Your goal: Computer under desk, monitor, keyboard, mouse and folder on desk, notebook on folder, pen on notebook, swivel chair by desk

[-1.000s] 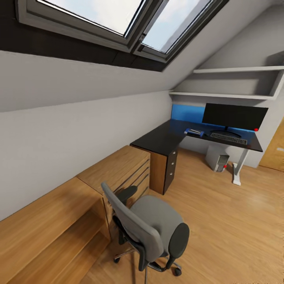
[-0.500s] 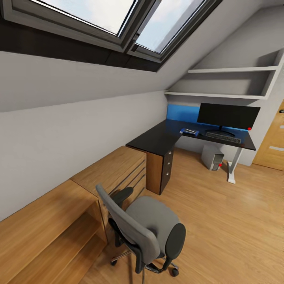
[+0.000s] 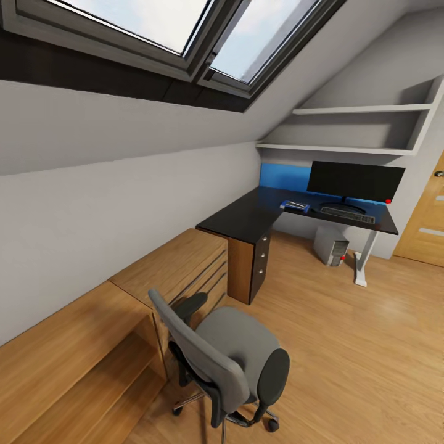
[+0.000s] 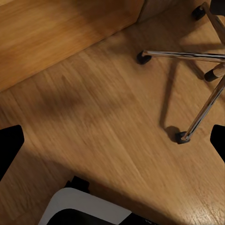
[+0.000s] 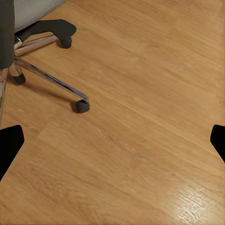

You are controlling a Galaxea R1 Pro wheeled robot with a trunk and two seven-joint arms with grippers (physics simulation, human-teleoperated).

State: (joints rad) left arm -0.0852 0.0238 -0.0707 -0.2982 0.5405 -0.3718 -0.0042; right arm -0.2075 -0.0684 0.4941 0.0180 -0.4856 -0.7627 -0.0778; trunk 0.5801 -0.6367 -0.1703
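Observation:
The swivel chair (image 3: 231, 361) stands in the foreground on the wood floor, its grey seat bare. Far back, the black desk (image 3: 246, 216) carries the wide monitor (image 3: 355, 180), the keyboard (image 3: 347, 214) in front of it, and the blue folder (image 3: 295, 206) to the keyboard's left with something thin and pale on top. The computer (image 3: 333, 248) sits on the floor under the desk. My left gripper (image 4: 112, 143) hangs open over the floor near the chair's chrome base (image 4: 187, 55). My right gripper (image 5: 112, 140) is open too, beside a castor (image 5: 82, 106).
Low oak drawers and shelving (image 3: 172, 268) run along the left wall up to the desk. An oak door (image 3: 427, 225) is at the far right, and white wall shelves (image 3: 354, 129) hang above the monitor. Part of my own base (image 4: 84, 208) shows in the left wrist view.
The whole head view has shifted slightly, so the camera has moved. Nothing in the room has visibly changed place.

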